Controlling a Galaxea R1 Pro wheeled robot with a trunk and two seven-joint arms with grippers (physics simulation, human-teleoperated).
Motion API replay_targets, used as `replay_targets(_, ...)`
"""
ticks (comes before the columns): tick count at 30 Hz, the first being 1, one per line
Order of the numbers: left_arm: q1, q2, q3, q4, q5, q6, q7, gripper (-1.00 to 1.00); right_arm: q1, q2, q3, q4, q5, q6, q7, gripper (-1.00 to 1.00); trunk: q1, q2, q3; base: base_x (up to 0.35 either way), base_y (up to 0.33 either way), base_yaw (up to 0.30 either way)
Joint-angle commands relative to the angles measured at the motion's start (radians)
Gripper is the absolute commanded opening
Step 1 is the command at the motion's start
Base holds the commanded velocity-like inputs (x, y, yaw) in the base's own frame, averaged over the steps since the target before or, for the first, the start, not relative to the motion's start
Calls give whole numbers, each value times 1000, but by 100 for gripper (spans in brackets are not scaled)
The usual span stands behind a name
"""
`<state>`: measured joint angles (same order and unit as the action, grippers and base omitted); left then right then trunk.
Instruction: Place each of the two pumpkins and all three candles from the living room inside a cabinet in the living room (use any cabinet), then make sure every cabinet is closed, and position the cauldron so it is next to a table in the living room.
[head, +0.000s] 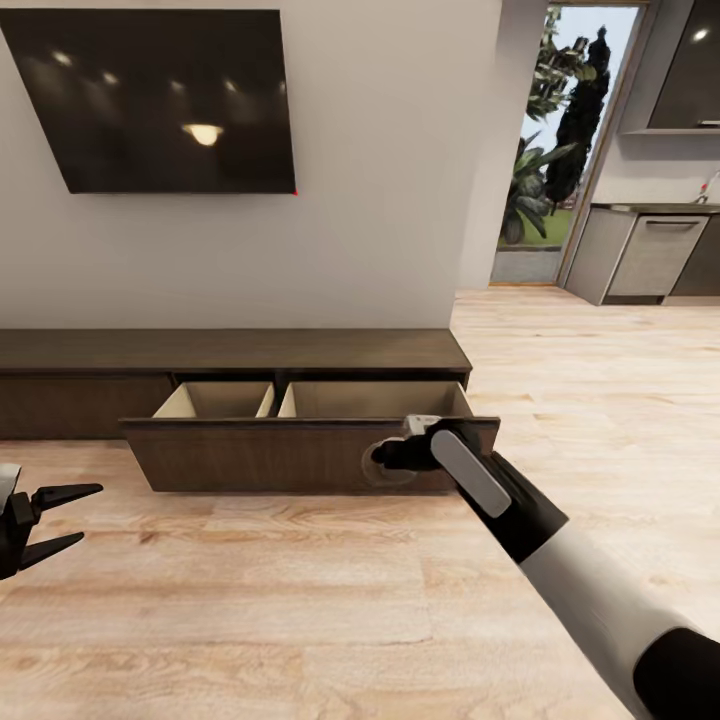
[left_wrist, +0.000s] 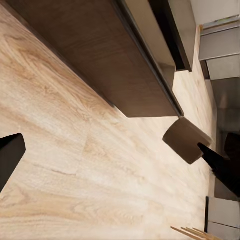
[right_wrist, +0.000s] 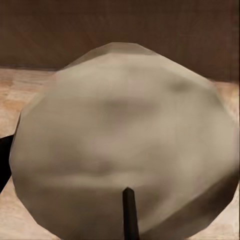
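Head view shows one living-room cabinet — a long, low dark-brown unit against the white wall under a black TV — with one drawer pulled out over the plank floor. That drawer has two pale wood compartments side by side, and both look bare as far as their interiors show.

One candle is in sight, a beige-grey stub seen only faintly in front of the drawer's dark front panel near its right end, below the rim and outside the compartments. The right hand has it: the fingers are closed around the candle, reaching in from the right at the end of the white-and-black arm. Right wrist view shows the candle's flat round face close up, with a dark fingertip pressed across its edge and the brown panel behind.

Left wrist view catches the same candle from the side, just off the drawer's corner, pinched by a dark finger.

Left hand hangs low at the left over the floor, well apart from the drawer — two black fingers spread, nothing between them.
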<state>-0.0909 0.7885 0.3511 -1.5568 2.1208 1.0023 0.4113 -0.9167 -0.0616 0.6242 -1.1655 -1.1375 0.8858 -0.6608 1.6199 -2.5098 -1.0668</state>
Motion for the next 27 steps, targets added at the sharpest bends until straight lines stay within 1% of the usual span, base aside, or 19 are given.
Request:
replay_targets(1,-1,0,0,-1,10,3,11,100,0,-3,-7,-8,-32,-3,-26,-100,0,0,-1,3,0,0)
replay_targets(3,-1,0,0,-1,10,2,11,100,1,-5,-18,-16,-36,2,-43,-100,0,0,-1,1,0,0)
replay_targets(6,-1,0,0,-2,10,2,11,100,1,-6,-25,-19,-36,-3,-50,-100,0,0,-1,0,0,0)
replay_targets(14,-1,0,0,-2,10,2,11,100,1,-5,-29,-18,-36,-45,-54,-100,0,0,-1,0,0,0)
replay_targets(19,-1,0,0,-3,10,2,11,100,1,-4,-29,-9,-36,-49,-54,-100,0,0,-1,3,-3,0)
replay_targets(27,-1,0,0,-3,10,2,11,100,1,-3,-29,-4,-33,-56,-56,-100,0,0,-1,174,-172,0)
